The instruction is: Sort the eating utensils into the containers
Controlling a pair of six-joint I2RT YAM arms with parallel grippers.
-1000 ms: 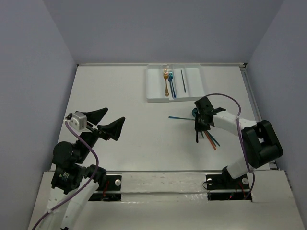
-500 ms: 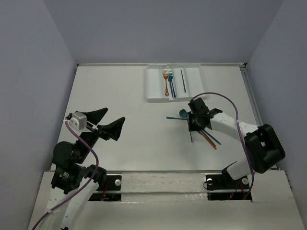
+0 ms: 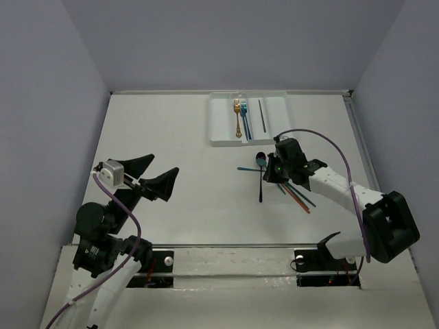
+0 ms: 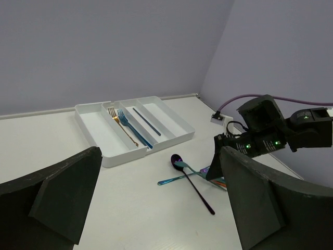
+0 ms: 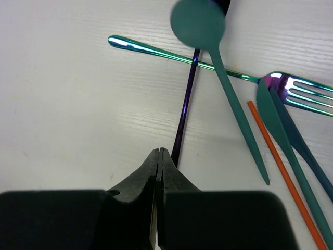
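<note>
Right wrist view: right gripper [image 5: 157, 155] is pressed shut on nothing, its tips just beside the purple spoon [image 5: 188, 94] handle. Top view adds what that one misses: the spoon's long axis runs 12 to 6, with the bowl toward the tray [image 3: 221, 125] at 12 o'clock. Left gripper [image 3: 152, 173] gapes wide and empty at 9 o'clock.

We see a white table [image 3: 171, 137], plain lavender walls [image 3: 226, 41] rising along its far, left and right edges, a white rail [image 3: 233, 260] along the near edge, under soft even light.
</note>
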